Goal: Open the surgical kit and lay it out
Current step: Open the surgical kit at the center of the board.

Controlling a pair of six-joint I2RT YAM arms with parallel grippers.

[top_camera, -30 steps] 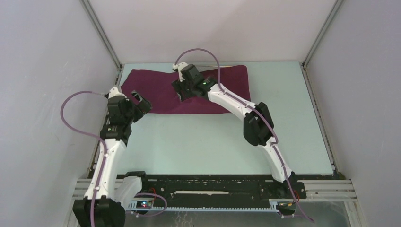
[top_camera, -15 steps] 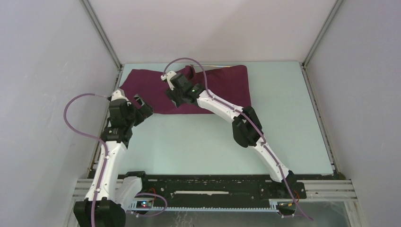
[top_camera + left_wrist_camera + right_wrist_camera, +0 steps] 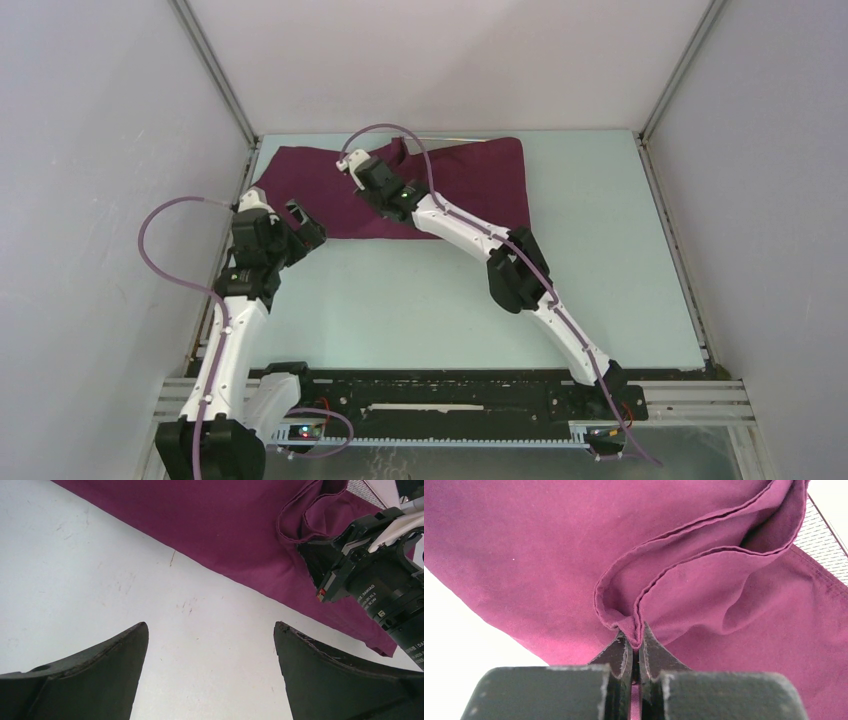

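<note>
**Pale table (image 3: 600,260), cloth wrap (image 3: 470,185) along its far edge, one fold pinched**

White walls (image 3: 450,60) close in a pale blue-green table on three sides. The maroon-purple cloth wrap is the largest thing on it. It lies flat against the far edge, its long axis running left to right, from near the left wall to a little past the middle. Its near edge slants slightly across the table.

The right arm (image 3: 520,275) reaches from the near right base diagonally over the table to the left half of the cloth. The left arm (image 3: 235,320) stands along the left wall.

The right gripper (image 3: 636,641) is clenched on the cloth. Its wrist view shows the two dark fingers pressed together on a doubled hem, with the fold rising and curling away above them. The left gripper (image 3: 210,630) is spread wide with nothing between its fingers. It hangs over bare table just beside the near edge of the cloth, not touching it.

The wrist views show the wire-mesh tray (image 3: 824,535), as a grey corner peeping out from under the cloth at the upper right. In the top view the cloth and the arm hide all but a thin strip of its rim.

The left wrist view also shows small white print on the right arm's black motor housing (image 3: 385,592). One word looks like "DAMIAO" and the rest is too small to read
</note>
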